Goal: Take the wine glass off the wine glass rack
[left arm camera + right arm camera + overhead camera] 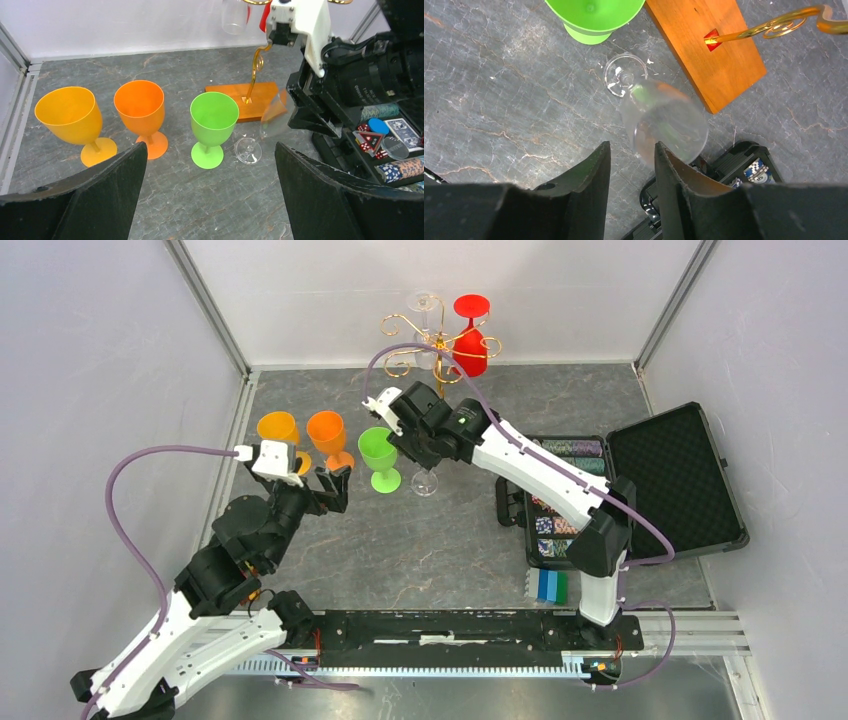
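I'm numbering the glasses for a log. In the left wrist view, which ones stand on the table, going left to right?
yellow goblet → orange goblet → green goblet → clear wine glass

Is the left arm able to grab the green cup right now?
Probably yes. The left gripper is open, the green cup stands straight ahead, nothing between. The clear glass at the right gripper stands close by.

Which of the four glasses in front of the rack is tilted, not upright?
None of them. The clear glass stands upright beside the right gripper; the green one, the orange glass and the yellow glass stand upright.
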{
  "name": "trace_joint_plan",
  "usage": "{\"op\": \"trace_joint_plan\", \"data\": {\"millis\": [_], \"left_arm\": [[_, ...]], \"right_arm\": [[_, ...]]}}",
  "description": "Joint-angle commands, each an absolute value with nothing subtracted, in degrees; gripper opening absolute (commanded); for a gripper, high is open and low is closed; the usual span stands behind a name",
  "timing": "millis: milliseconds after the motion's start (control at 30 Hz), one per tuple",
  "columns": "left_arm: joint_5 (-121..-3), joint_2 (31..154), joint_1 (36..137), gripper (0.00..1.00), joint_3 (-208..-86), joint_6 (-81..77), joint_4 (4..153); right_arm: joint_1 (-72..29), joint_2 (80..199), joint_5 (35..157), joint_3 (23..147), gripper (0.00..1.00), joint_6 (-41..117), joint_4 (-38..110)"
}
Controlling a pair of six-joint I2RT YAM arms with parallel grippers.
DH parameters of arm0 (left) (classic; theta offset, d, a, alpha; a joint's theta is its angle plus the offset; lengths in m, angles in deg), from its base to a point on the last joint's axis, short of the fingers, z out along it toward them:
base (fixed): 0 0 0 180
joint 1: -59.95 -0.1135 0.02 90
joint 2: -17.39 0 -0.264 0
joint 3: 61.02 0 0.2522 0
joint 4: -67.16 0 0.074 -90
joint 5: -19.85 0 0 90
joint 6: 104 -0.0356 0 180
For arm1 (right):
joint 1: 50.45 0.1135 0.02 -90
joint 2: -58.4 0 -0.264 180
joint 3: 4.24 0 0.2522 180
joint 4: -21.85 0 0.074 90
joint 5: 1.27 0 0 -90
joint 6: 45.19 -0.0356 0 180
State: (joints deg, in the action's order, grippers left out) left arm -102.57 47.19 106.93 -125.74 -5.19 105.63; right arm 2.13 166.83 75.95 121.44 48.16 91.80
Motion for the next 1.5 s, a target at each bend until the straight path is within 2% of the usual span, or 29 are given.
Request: {"op": "trace_joint_plan", "data": {"millis": [0,333,600,800,967,1100,1200,1333,1467], "left_arm": [[-102.23,49.35,107.05,1.0,-128.45,-5.43,107.94],[-101.97,50.16,107.01,1.0,-128.74,-4.38,107.55],[-101.4,50.39,107.04,1.0,-129.05,-3.55,107.26],[-100.4,50.4,106.97,1.0,-128.74,-3.37,105.93],[-99.73,49.9,106.97,1.0,-127.56,-3.89,103.8],[-99.08,49.25,106.97,1.0,-126.34,-4.24,101.66],[-99.06,49.28,106.97,1.0,-126.13,-4.67,101.53],[-99.22,49.33,106.97,1.0,-125.72,-4.86,101.44],[-99.17,49.39,106.97,1.0,-125.36,-5.21,101.05]], "right_arm": [[1.2,166.47,75.34,124.9,0.44,48.7,89.58],[-1.1,161.69,79.88,124.47,0.54,47.41,83.96],[-4.7,145.26,88.54,116.38,0.83,44.91,69.21],[-15.14,137.71,89.09,110.97,0.89,35.76,59.1],[-23.03,139.26,85.4,111.43,0.89,26.81,55.06],[-30.69,143.65,92.34,111.82,0.84,15.49,51.2],[-35.4,146.8,96.85,110.08,0.76,5.55,45.56],[-39.37,151.75,102.29,107.79,0.61,-6.36,36.16],[-39.66,158.78,105.23,113.09,0.5,-11.53,32.26]]}}
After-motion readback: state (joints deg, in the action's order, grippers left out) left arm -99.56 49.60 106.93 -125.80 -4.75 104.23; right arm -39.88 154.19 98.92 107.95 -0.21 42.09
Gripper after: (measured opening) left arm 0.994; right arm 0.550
